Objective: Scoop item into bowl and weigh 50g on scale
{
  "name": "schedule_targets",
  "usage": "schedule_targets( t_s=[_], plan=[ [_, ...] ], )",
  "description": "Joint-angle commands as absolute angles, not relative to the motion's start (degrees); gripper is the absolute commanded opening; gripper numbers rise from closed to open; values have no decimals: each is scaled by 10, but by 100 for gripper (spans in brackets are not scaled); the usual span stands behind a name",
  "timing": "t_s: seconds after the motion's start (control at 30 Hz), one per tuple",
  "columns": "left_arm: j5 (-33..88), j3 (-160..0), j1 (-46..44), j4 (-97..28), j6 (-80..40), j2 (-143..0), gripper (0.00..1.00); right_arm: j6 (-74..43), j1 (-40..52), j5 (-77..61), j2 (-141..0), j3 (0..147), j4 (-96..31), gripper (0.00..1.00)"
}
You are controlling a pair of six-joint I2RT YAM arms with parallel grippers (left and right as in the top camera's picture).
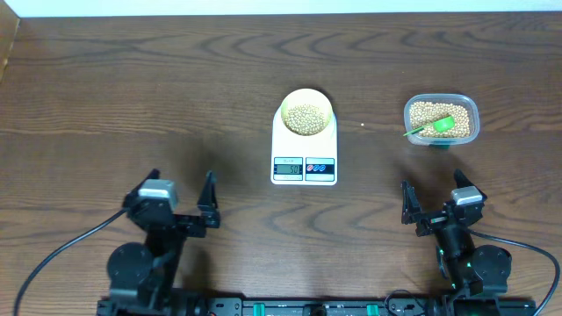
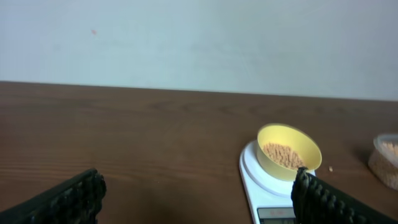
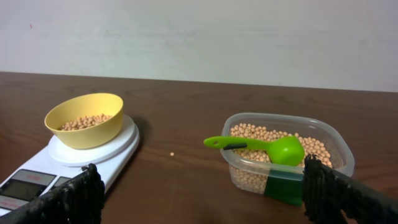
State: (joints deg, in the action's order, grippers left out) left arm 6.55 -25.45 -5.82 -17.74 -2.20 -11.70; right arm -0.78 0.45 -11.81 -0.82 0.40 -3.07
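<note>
Both pairs of jaws stand wide apart and hold nothing: the left gripper [image 1: 181, 189] is moving at about 8 o'clock from the scale [image 1: 304, 151], and the right gripper [image 1: 432, 191] waits at about 4 o'clock, each well apart from it above the dark wooden table [image 1: 132, 88].

Seen from overhead, the scale lies mid-table with its display at the 6 o'clock end. The digits are too small to read with certainty. A clear tub [image 3: 231, 167] stands at 3 o'clock from the scale, apart from it, and is well filled with beans [image 3: 249, 132]. The yellow bowl [image 3: 87, 130] sits upright on the platform at the scale's 12 o'clock end, with a shallow layer of beans in it. A green scoop [image 3: 283, 149] lies on the beans in the tub, its handle [image 3: 230, 144] reaching past the rim toward 9 o'clock. One stray bean [image 3: 172, 154] lies on the table between scale and tub.

The beans look hard, dry and round, so they should pour freely but will probably roll and bounce off the scoop's lip if it is tipped fast. The scoop seems a light, stiff plastic piece, and its overhanging handle end is the likely place to pinch. The bowl looks light and smooth, so a nudge could slide it on the platform. It is best left alone, or gripped at the rim.
</note>
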Motion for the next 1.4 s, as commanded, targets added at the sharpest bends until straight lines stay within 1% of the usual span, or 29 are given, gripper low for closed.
schedule_targets(
  t_s=[0.0, 0.13, 0.27, 0.57, 0.93, 1.37],
  plan=[
    [114, -204, -55, -137, -9, -104, 98, -1, 1, -120, -3, 3, -33, 99],
    [131, -157, -55, -89, -11, -90, 98, -1, 1, -120, -3, 3, -33, 99],
    [136, -122, -55, -68, -13, -69, 98, -1, 1, -120, -3, 3, -33, 99],
    [135, -59, -55, -67, -13, -2, 98, -1, 1, -120, -3, 3, -33, 99],
    [135, -18, -55, -67, -13, -1, 98, -1, 1, -120, -3, 3, -33, 99],
    [124, -18, -55, -65, -13, -1, 98, -1, 1, -120, -3, 3, -33, 99]
  ],
)
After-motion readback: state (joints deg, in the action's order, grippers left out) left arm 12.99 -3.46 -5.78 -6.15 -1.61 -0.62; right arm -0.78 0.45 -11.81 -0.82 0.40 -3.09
